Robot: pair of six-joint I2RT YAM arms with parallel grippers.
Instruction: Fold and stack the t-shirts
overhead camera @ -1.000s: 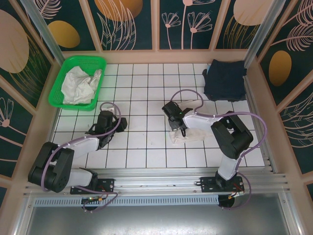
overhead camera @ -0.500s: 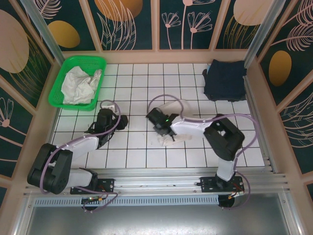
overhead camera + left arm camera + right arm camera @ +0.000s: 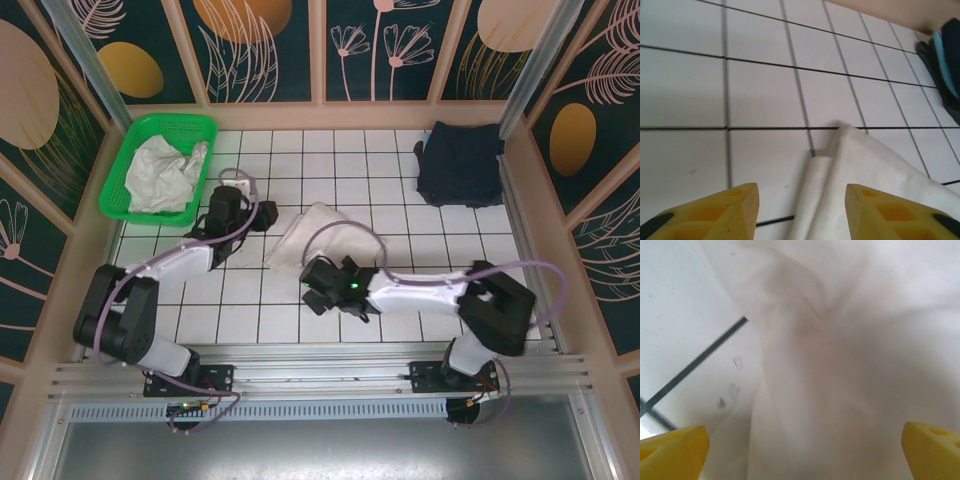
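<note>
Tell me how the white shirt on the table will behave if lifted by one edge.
Probably floppy: the white shirt lies in soft folds with a rolled edge, so it would likely droop and unfold. Likely light: it is thin cloth lying flat. Pushed, it would probably bunch rather than slide across the table.

White arms (image 3: pixel 420 293), purple cables (image 3: pixel 340 224), yellow claw fingers (image 3: pixel 730 210).

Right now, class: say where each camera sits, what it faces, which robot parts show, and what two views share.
Top external: above, behind the robot, looking down on the table; left arm, right arm show.
Left wrist: on the left gripper, low, facing the pale t-shirt; fingertips show.
Right wrist: on the right gripper, close over that t-shirt; fingertips show.
Both wrist views share it.
</note>
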